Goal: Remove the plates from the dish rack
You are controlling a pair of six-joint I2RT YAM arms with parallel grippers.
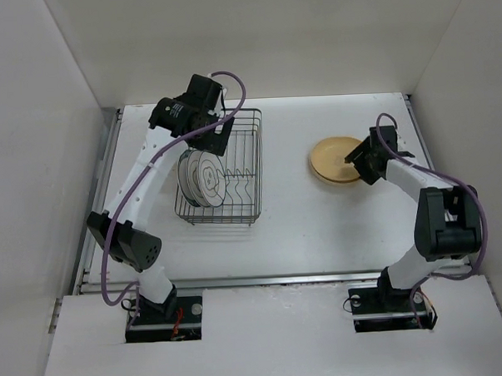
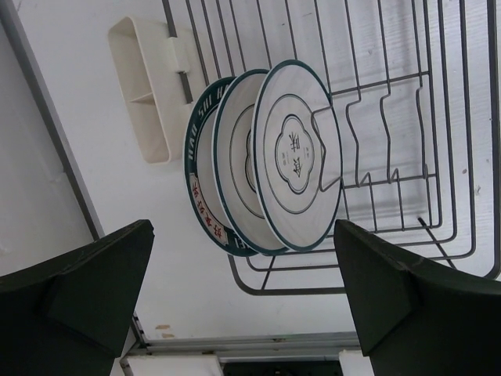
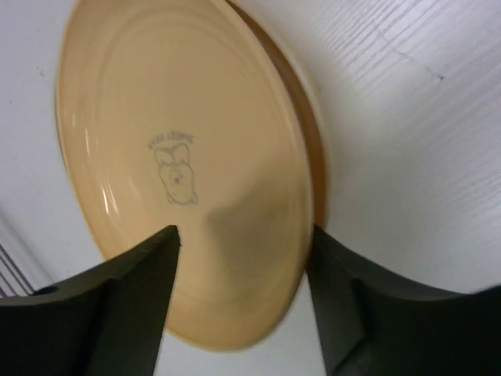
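The dark wire dish rack (image 1: 255, 167) stands at the left of the table with three white, green-rimmed plates (image 1: 202, 178) upright at its left end. My left gripper (image 1: 212, 136) hovers over the rack's far side, open and holding nothing. In the left wrist view, those plates (image 2: 293, 157) stand on edge in the rack (image 2: 407, 78) beyond my open left gripper (image 2: 243, 235). At the right, tan plates (image 1: 331, 159) lie flat on the table. My right gripper (image 3: 243, 233) straddles the top tan plate's (image 3: 180, 117) right rim, jaws apart; a darker orange plate (image 3: 315, 145) shows beneath.
A cream plastic attachment (image 2: 145, 86) hangs on the rack's outer side. White walls enclose the table on the left, back and right. The table's raised near edge (image 1: 272, 279) runs in front of both arm bases.
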